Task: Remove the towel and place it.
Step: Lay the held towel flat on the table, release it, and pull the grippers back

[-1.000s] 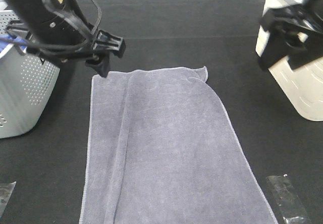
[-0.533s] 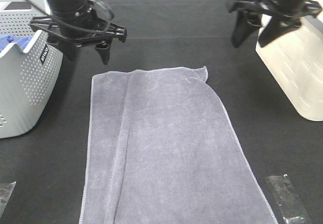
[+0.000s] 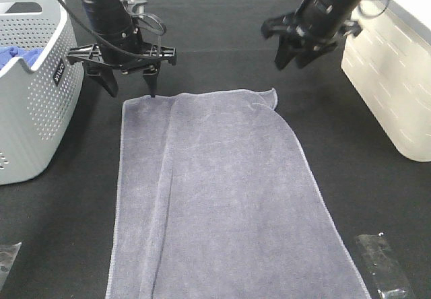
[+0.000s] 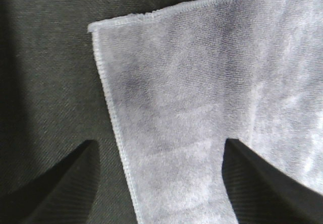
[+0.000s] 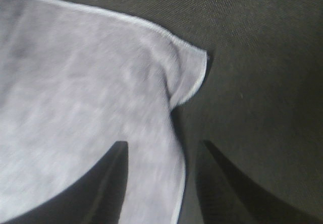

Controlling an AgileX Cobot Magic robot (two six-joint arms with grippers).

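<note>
The grey-lavender towel (image 3: 215, 198) lies spread flat on the black table, its far edge toward the arms. My left gripper (image 3: 131, 87) is open and empty, its fingers straddling the towel's far left corner (image 4: 96, 27) just above it. My right gripper (image 3: 296, 60) is open and empty, hovering above and just behind the towel's far right corner (image 5: 199, 65), which curls up slightly.
A grey perforated basket (image 3: 34, 124) with a bright blue cloth (image 3: 13, 55) inside stands at the left. A white bin (image 3: 394, 77) stands at the right. Clear plastic wrappers lie at the front right (image 3: 384, 265) and front left (image 3: 7, 258).
Both arms swung inward and lowered toward the towel's far corners. The left gripper now sits over the left corner; the right gripper moved left from the white bin. The towel has not moved.
</note>
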